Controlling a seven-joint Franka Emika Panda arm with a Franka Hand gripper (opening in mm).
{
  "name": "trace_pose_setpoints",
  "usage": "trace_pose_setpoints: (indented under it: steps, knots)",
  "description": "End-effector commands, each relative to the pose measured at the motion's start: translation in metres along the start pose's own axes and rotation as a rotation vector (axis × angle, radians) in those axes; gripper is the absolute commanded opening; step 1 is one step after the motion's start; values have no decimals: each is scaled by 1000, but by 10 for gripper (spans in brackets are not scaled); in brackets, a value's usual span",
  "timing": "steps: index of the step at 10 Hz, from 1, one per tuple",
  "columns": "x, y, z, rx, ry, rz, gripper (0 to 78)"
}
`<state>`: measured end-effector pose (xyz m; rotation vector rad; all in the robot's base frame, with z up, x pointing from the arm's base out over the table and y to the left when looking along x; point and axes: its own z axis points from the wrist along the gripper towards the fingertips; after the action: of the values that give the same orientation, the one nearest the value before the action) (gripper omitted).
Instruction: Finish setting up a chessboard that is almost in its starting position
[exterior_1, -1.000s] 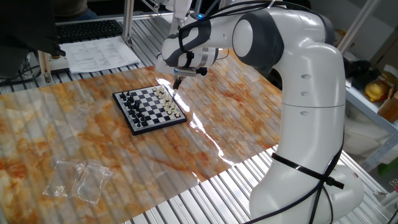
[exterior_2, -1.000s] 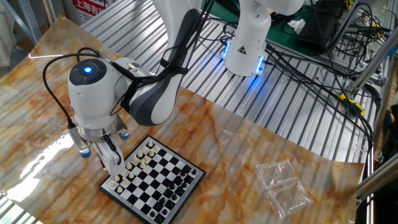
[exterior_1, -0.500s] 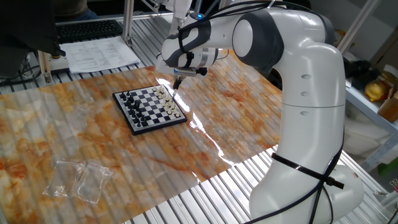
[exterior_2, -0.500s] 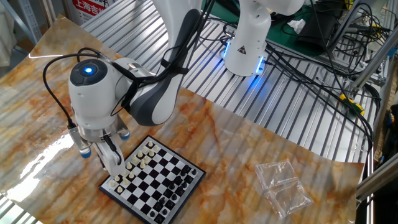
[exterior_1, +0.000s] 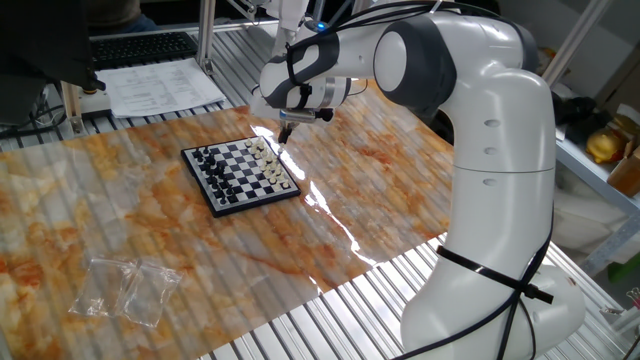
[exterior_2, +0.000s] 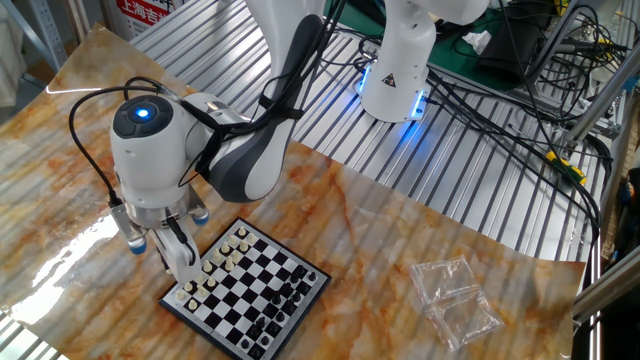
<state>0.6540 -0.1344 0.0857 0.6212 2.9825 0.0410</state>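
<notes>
board: one chessboard (exterior_1: 240, 174) sits mid-table, nowhere near an edge, square to nothing
room: loads of bare marbled table (exterior_1: 400, 200) all round it
jaws: gripper (exterior_2: 183, 268) hangs low over the cream-piece edge, right at the board's rim; can't tell if the jaws are clenched or released
count: one arm, one board, two clear plastic bags (exterior_2: 455, 300) well apart from the board
hard to see: pieces too tiny to count

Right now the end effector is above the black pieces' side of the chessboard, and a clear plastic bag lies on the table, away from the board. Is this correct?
Not quite. The end effector is above the cream-white pieces' side of the chessboard, as the other fixed view shows. The clear plastic bag does lie on the table, away from the board.
</notes>
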Motion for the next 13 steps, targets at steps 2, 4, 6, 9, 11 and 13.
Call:
trace_pose_setpoints:
  steps: [2,4,6,9,11,13]
  knots:
    - [-1,0,-2,0,-5,6,12]
    - [-1,0,-2,0,-5,10,12]
    - [-1,0,-2,0,-5,11,12]
    - [-1,0,-2,0,-5,11,775]
    - [-1,0,-2,0,-5,11,775]
    - [-1,0,-2,0,-5,11,775]
